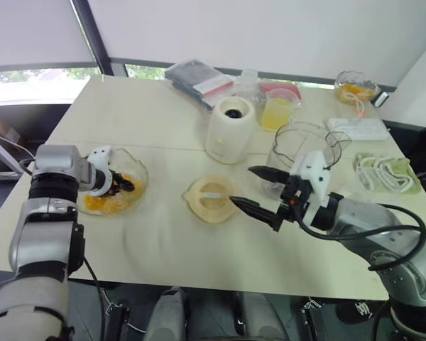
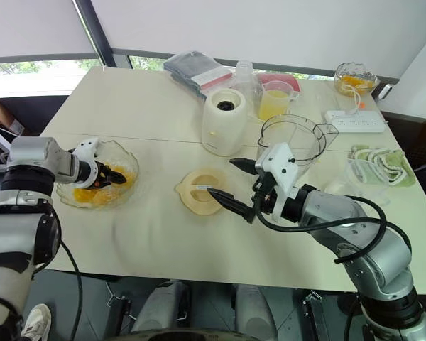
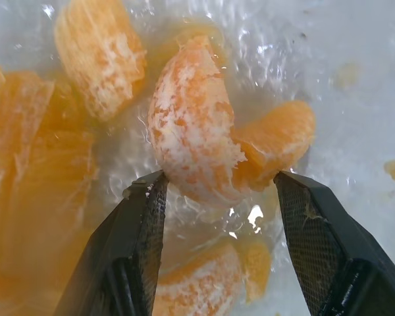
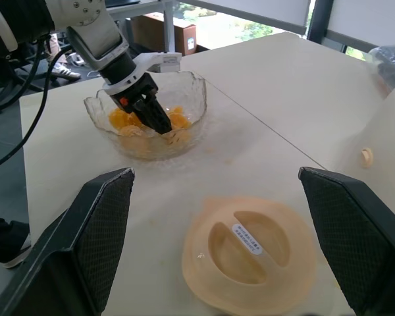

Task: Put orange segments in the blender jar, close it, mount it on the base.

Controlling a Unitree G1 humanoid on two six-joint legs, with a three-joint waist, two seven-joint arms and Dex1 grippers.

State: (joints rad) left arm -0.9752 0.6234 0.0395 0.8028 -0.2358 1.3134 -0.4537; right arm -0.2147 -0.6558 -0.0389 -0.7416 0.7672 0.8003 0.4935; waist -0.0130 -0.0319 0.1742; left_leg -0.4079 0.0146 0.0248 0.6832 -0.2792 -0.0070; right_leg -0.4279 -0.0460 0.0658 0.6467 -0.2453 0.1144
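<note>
Tabletop [image 1: 163, 241] fills the head view: at left centre the left tool [image 1: 119, 183] dips into a glass bowl [image 1: 138, 186] of orange segments [image 1: 99, 203], its fingers partly spread around the fruit. At centre sits a cream lid [image 1: 210, 199], above it the base [image 1: 231, 131], and to the right the blender jar [image 1: 305, 145] stands upright and uncovered. The right tool [image 1: 250, 190] hangs spread wide and empty at lower centre, just right of the lid. In the left wrist view, two black fingers [image 3: 135, 243] flank a large segment [image 3: 191, 138] lying in the bowl, tips just beside it, not pinching. The right wrist view shows its fingers [image 4: 92, 224] wide apart at both lower corners, the lid between them and the bowl at upper left.
</note>
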